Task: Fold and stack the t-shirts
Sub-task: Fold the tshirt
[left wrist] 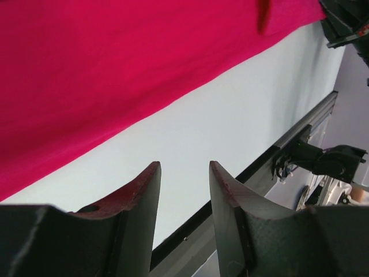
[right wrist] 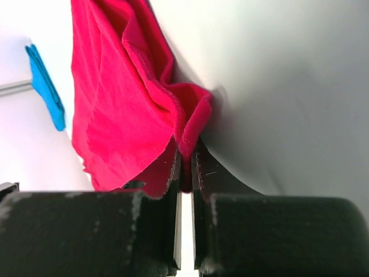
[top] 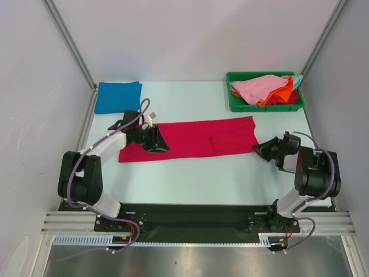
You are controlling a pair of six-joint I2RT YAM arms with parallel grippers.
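Crimson cloth t-shirt lies flat as a long narrow band across mid-frame of the top view, on the pale table. It looks already folded lengthwise. Right gripper is clenched on the shirt's bunched corner hem, lower centre of the right wrist view. In the top view that is the lower corner of the band's right end. It probably grips there to tug that corner out straight.

Left gripper is released: fingers apart, nothing between them, over bare table just beside the shirt's edge. The top view puts it above the band's left part, moving through the air.

Folded blue cloth t-shirt sits upper left, well apart, probably the start of the stack. Green plastic bin, upper right, holds a pink t-shirt and an orange t-shirt, loose and unfolded. Most of the task looks still ahead.
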